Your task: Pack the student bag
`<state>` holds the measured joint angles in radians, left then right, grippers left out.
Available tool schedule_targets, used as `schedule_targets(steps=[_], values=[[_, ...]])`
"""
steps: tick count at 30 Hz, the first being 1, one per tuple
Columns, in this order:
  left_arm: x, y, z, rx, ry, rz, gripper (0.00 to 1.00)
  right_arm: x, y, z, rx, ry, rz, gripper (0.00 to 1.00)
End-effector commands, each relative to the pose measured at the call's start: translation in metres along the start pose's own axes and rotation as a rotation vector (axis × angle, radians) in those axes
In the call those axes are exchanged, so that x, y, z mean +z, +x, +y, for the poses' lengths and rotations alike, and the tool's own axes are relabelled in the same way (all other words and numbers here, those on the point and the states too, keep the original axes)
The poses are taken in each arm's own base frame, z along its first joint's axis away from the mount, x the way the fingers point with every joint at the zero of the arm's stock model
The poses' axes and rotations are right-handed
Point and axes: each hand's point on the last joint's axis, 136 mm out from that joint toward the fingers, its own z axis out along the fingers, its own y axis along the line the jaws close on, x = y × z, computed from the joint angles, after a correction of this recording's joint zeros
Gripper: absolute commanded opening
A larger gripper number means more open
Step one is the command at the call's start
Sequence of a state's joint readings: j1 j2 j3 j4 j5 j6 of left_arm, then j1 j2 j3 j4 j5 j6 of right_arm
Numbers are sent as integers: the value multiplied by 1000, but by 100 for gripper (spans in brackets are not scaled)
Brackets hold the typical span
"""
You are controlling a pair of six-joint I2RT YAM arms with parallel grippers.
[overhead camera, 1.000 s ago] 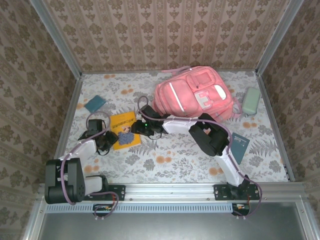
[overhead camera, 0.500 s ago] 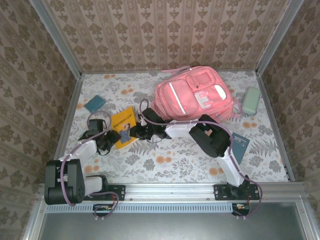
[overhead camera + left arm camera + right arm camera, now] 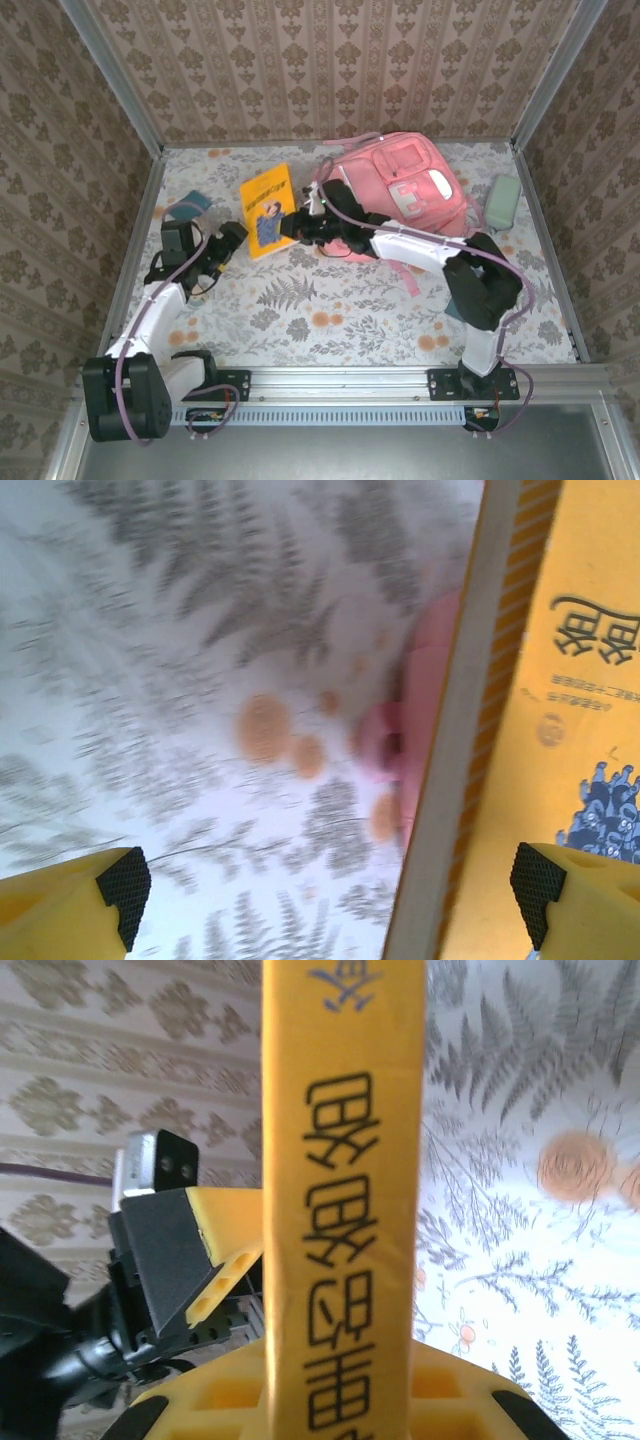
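The student bag (image 3: 405, 185), a big pink backpack, lies at the back of the table. A yellow book (image 3: 268, 208) is tilted up off the table to its left. My right gripper (image 3: 293, 226) is shut on the book's right edge. In the right wrist view the book's spine (image 3: 340, 1190) with black characters stands clamped in that gripper (image 3: 340, 1395). My left gripper (image 3: 228, 241) is open just left of the book, touching nothing. In the left wrist view this gripper (image 3: 330, 890) has its jaws spread wide, the book (image 3: 590, 680) at the right and pink fabric (image 3: 420, 710) beyond.
A pale green case (image 3: 502, 200) lies right of the bag. A teal booklet (image 3: 190, 204) sits at the back left, partly behind my left arm. A dark teal notebook (image 3: 452, 306) peeks out under my right arm. A pink strap (image 3: 402, 272) trails forward from the bag.
My right gripper closed on the yellow book and raised it off the table toward the back. My left gripper opened, let go of the book and rose.
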<state>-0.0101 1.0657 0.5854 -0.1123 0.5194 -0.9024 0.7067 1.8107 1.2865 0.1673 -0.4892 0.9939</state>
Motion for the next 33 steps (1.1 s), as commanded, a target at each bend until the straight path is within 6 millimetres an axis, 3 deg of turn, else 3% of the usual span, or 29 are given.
schedule_targets(steps=[1,8,16,21,27,33], values=[[-4,-14,-56,-15,232,21,97,-35,-14,46,-105,-114,-34,0],[-5,-28,-107,-6,437,22,96,-56,-20,79,-104,-262,-28,0],[-10,-22,-151,41,590,55,93,-53,-19,82,-85,-300,-14,0],[-13,-21,-154,35,604,50,90,-52,-22,76,-69,-283,-24,0],[-15,-30,-142,1,562,-6,91,-66,-36,55,-68,-169,-128,0],[-20,-32,-143,15,551,-18,91,-74,-39,55,-78,-168,-132,0]])
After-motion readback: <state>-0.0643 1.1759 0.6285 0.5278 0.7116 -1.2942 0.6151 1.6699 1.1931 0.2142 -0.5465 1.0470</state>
